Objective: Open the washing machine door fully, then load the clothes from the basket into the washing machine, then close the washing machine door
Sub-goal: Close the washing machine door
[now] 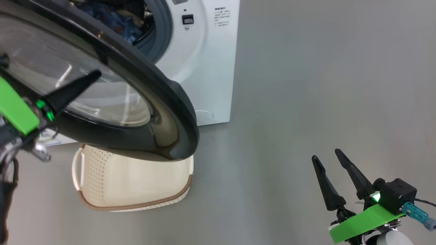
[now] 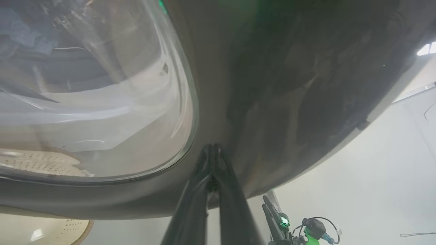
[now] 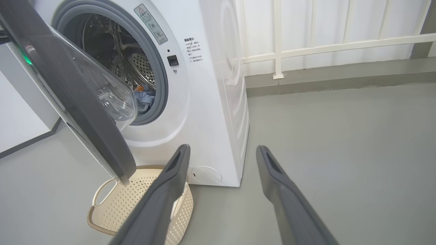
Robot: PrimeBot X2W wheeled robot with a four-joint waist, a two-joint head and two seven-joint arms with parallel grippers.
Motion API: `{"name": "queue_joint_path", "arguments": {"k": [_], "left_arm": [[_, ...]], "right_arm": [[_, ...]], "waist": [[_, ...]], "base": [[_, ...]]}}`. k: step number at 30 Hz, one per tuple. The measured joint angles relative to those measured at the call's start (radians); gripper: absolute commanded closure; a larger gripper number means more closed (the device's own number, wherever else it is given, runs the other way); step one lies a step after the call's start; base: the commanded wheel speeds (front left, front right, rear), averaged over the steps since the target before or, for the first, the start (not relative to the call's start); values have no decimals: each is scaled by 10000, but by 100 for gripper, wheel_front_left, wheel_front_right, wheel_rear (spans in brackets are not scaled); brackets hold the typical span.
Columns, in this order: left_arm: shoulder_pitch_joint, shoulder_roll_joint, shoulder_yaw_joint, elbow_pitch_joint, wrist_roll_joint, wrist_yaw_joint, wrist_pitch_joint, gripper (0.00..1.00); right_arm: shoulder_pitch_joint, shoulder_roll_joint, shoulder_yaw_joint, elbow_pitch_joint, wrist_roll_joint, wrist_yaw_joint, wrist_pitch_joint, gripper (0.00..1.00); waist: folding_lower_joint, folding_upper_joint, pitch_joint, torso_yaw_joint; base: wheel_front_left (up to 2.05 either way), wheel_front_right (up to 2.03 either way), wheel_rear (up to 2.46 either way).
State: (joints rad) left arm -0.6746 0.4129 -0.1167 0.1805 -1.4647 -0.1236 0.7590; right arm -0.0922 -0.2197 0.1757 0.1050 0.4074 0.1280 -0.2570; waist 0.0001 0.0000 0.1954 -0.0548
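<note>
I see plain grey floor. White washing machine stands on it. Cream basket sits on floor, close before machine's front.

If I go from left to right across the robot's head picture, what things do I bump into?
left gripper, fingers shut → washing machine door → washing machine → grey floor → right gripper, fingers open

- washing machine: white, with grey gasket
- washing machine door: glossy black rim, clear glass
- basket: cream, perforated, brown woven rim
- clothes: light blue, orange speck
</note>
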Motion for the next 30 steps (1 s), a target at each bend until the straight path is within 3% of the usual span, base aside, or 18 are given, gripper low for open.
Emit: {"name": "queue_joint_path", "arguments": {"k": [1, 2, 3, 4, 5, 20, 30], "left_arm": [[174, 48, -21, -25, 0, 0, -84, 91], [351, 90, -33, -46, 0, 0, -176, 68], [529, 142, -46, -90, 0, 0, -236, 68], [715, 211, -69, -136, 2, 0, -328, 27], [901, 295, -102, -167, 21, 0, -430, 0], [3854, 1095, -558, -393, 286, -2, -2746, 0], [5660, 1110, -1001, -407, 272, -17, -4941, 0]], "right_arm": [[1, -4, 4, 10, 0, 0, 0, 0], [1, -10, 10, 15, 0, 0, 0, 0], [1, -13, 15, 23, 0, 0, 0, 0], [2, -15, 23, 31, 0, 0, 0, 0], [5, -23, 31, 40, 0, 0, 0, 0], [369, -249, 100, 82, 6, 0, 0, 0], [702, -420, 29, 52, 82, 0, 0, 0]], "waist": [[-1, 0, -30, 40], [-1, 0, -64, 77], [0, 0, -100, 113], [-1, 0, -144, 142], [-1, 0, -194, 171], [-1, 0, -894, 570], [0, 0, -949, 453]], "base": [[0, 0, 0], [0, 0, 0], [0, 0, 0], [0, 0, 0], [0, 0, 0], [0, 0, 0], [0, 0, 0]]}}
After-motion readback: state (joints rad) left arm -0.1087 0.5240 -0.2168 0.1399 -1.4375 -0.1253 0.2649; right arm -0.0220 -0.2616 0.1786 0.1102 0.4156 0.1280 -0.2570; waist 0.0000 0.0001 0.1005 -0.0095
